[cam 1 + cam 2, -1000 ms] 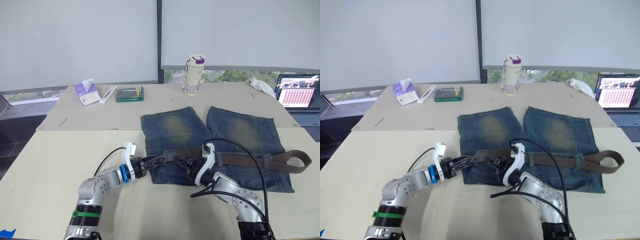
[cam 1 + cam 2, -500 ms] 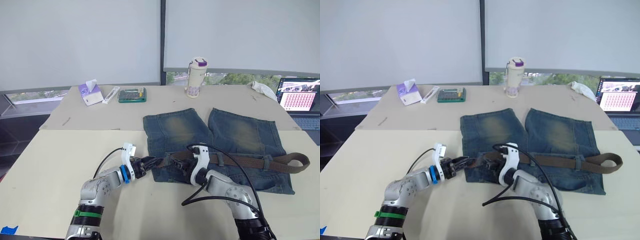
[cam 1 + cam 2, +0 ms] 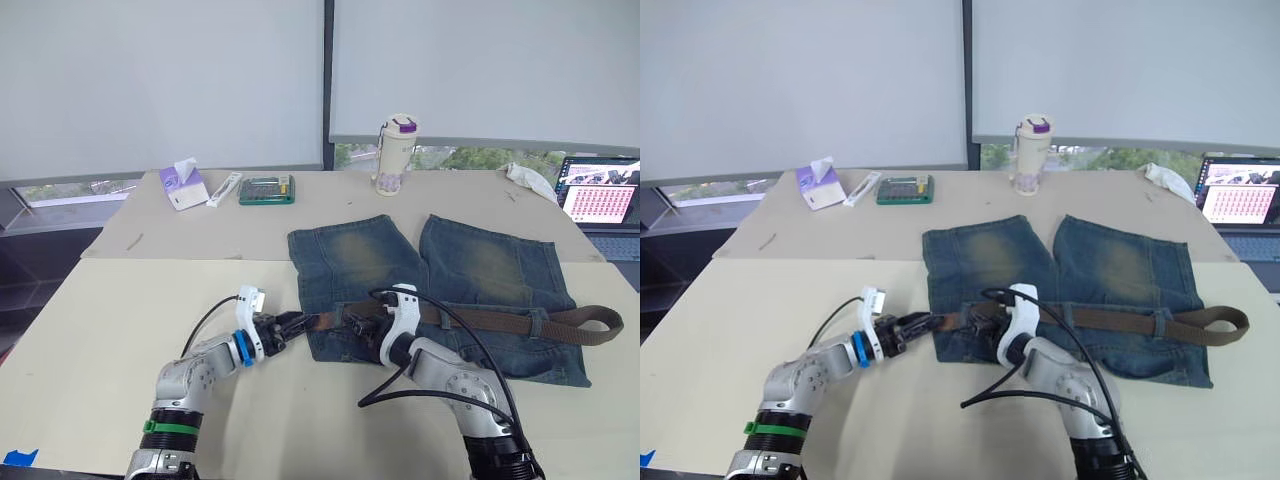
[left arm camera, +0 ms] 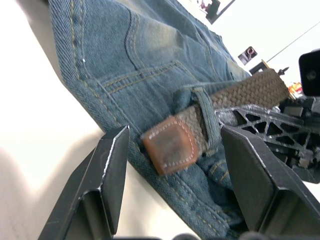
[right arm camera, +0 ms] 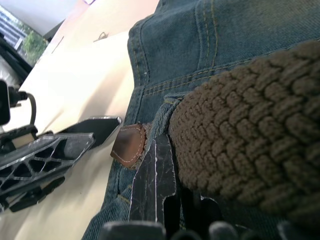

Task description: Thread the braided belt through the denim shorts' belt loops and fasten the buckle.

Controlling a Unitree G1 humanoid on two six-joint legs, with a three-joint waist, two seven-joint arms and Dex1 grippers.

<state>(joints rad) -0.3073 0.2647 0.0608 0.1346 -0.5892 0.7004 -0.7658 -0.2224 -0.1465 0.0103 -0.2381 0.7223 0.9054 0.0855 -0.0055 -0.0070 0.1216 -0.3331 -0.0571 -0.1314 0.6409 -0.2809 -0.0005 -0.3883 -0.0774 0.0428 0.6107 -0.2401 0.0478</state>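
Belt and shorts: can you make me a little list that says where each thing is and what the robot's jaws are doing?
belt: braided belt lies along the waistband of the denim shorts
belt tip: leather end pokes out of a belt loop
left gripper: jaws open, one each side of the tip
right gripper: jaws on the belt just behind that loop
other belt end: curls past the shorts' far side

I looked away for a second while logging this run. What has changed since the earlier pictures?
The right gripper has dipped and tilted while staying closed on the braided belt, and the left gripper has drawn back a little. The belt's leather tip now pokes through the end belt loop between the left gripper's open fingers. The denim shorts stayed put.
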